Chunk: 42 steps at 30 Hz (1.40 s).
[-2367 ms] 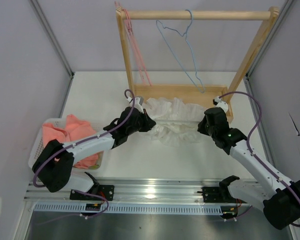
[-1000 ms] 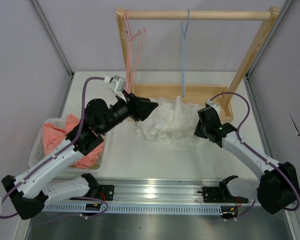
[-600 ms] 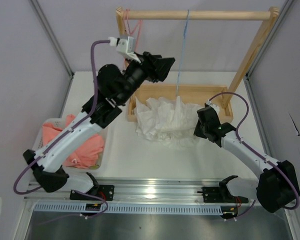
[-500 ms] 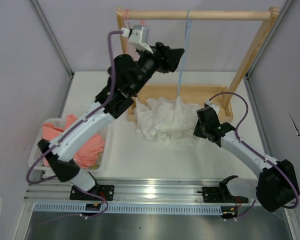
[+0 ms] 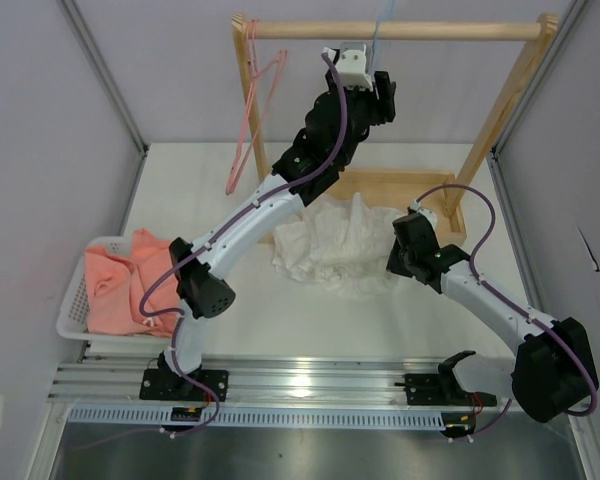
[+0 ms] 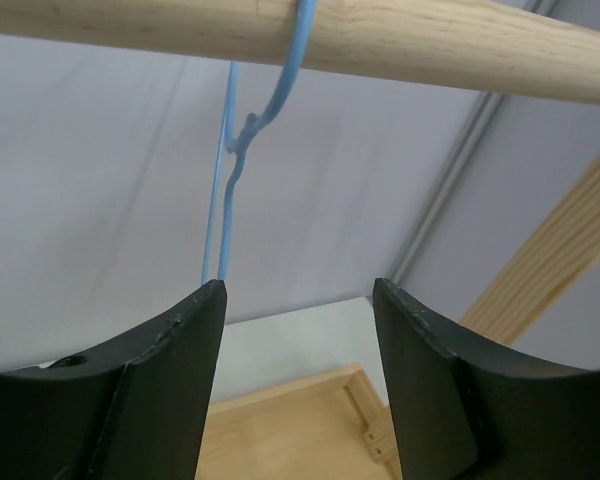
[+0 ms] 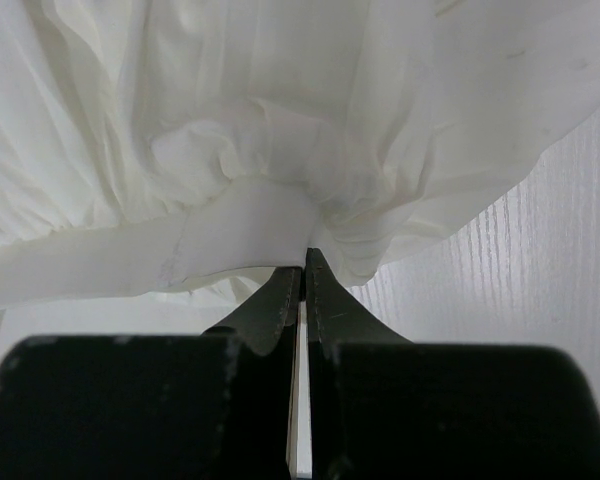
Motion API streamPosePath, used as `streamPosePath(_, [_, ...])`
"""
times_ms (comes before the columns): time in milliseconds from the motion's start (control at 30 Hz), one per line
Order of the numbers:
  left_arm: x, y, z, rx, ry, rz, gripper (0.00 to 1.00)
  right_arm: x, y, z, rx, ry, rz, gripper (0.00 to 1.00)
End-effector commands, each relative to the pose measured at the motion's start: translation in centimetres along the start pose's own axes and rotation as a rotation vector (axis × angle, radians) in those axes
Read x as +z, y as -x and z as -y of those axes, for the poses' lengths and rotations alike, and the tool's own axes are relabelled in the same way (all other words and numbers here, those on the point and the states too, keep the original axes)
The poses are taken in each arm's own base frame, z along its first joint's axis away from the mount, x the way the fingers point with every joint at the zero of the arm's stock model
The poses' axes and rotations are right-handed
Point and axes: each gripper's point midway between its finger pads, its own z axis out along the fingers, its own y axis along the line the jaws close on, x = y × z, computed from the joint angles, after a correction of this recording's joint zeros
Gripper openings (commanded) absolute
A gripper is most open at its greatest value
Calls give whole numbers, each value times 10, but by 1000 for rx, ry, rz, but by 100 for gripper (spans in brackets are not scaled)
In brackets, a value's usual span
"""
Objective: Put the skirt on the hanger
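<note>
The likeliest slip is at the rod (image 6: 430,40). There the left pincer (image 6: 300,290) is spread wide with nothing between its jaws, and the hanger (image 6: 225,180) runs down behind the tip of its left-hand finger, not through the gap. I cannot tell whether they touch. The hanger is thin, light-blue wire that hangs only by an open hook over a smooth, round wooden bar. A nudge from the broad black fingers would probably swing or twist it, slide it along the rod, or unhook it, and a close from this spot would likely miss the wire. The second risk is below. The right pincer (image 7: 302,270) is pressed together on only a small fold at the gathered waistband of the skirt (image 7: 280,130). That cloth is white, thin, crinkled and limp, so it may pull free or bunch when lifted. The skirt lies in a loose heap near the far edge of the surface (image 5: 230,330), right of the middle, against the rack's flat wooden base.
</note>
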Motion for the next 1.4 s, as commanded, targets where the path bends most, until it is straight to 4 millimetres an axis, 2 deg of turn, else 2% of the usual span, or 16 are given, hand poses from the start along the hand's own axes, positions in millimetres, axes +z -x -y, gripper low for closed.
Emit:
streamPosePath(0, [-1,47,-7,25,50,136,62,-6,15,-12,-1,36,33,0])
streamPosePath(133, [4,45,-11,50,56,149,50,-4,13,-12,0,36,27,0])
streamPosePath(367, [7,55,-17,51,60,189,47,-5,13,-16,-3,47,29,0])
streamPosePath(467, [9,54,-18,56,60,190,40,-5,14,-16,-3,46,31,0])
streamPosePath(567, [10,54,-20,56,50,187,27,-5,14,-15,0,43,33,0])
streamPosePath(600, [11,55,-22,56,44,186,17,-5,14,-15,-2,42,32,0])
streamPosePath(700, [10,63,-21,41,11,193,0,-5,14,-15,-1,43,31,0])
streamPosePath(867, [1,95,-15,49,-47,266,0,-4,14,-15,-4,43,31,0])
streamPosePath(933, [-1,98,-17,48,-50,257,1,-5,15,-16,-5,46,35,0])
streamPosePath(967, [-3,97,-15,48,-60,247,7,-5,14,-17,-6,47,32,0])
streamPosePath(1000, [-6,96,-15,52,-62,234,19,-4,15,-17,-3,49,34,0])
streamPosePath(1067, [-8,96,-15,48,-73,224,25,-3,15,-18,-4,50,31,0])
streamPosePath(1100, [-11,98,-15,45,-73,223,33,-3,14,-18,-5,53,30,0])
streamPosePath(1267, [-15,72,-21,-1,-59,171,42,-3,14,-19,-7,54,30,0])
streamPosePath(1300, [-21,82,-19,-13,-72,188,43,-4,14,-19,-12,52,31,0])
streamPosePath(1367, [-23,74,-19,-24,-76,173,46,-2,13,-18,-16,47,27,0])
